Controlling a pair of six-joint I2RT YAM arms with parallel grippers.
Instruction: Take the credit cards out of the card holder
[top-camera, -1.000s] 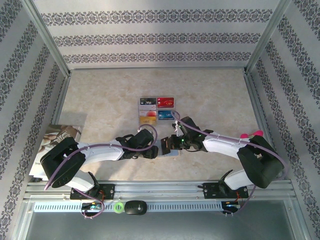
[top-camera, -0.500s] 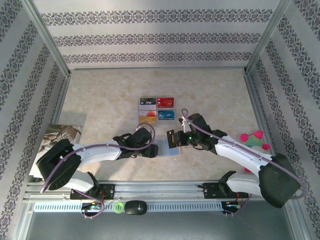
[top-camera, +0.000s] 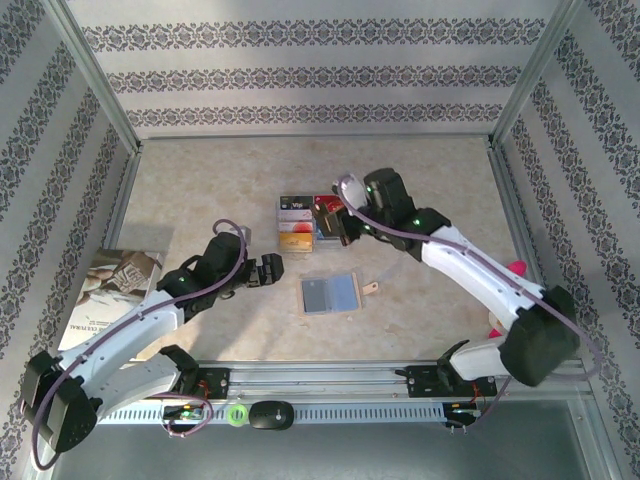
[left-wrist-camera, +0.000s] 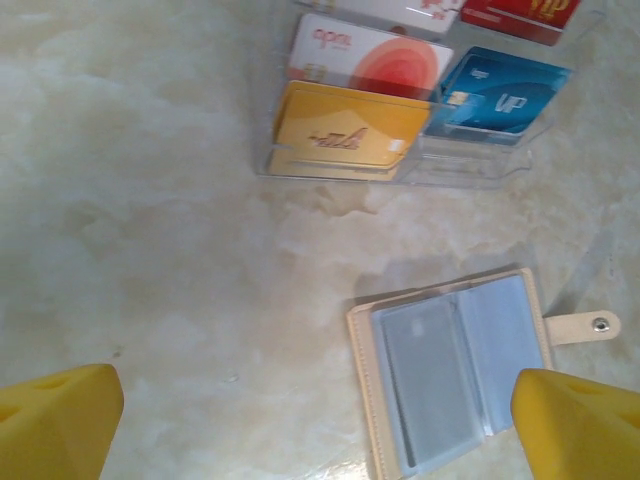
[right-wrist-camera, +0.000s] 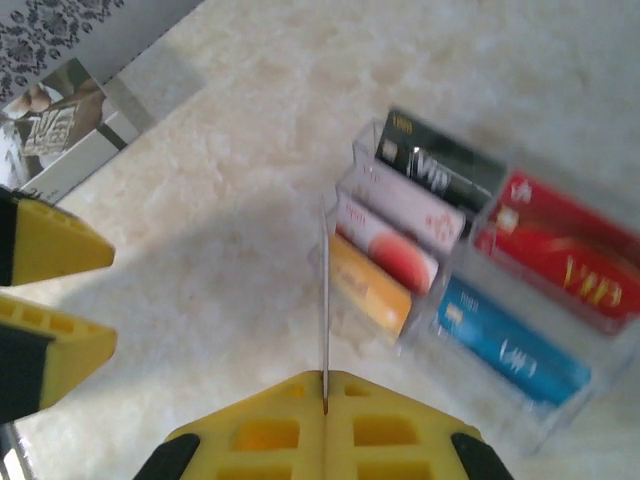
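Both arms are off the holder (top-camera: 330, 294) now, it's lying open mid-table, R gripper (right-wrist-camera: 325, 385) pinching a card (right-wrist-camera: 323, 300) over the rack (right-wrist-camera: 520, 400), L gripper (top-camera: 268, 270) wide open, so I reckon one's out.

Bright even light, soft shadows, right wrist view blurred, left wrist sharp
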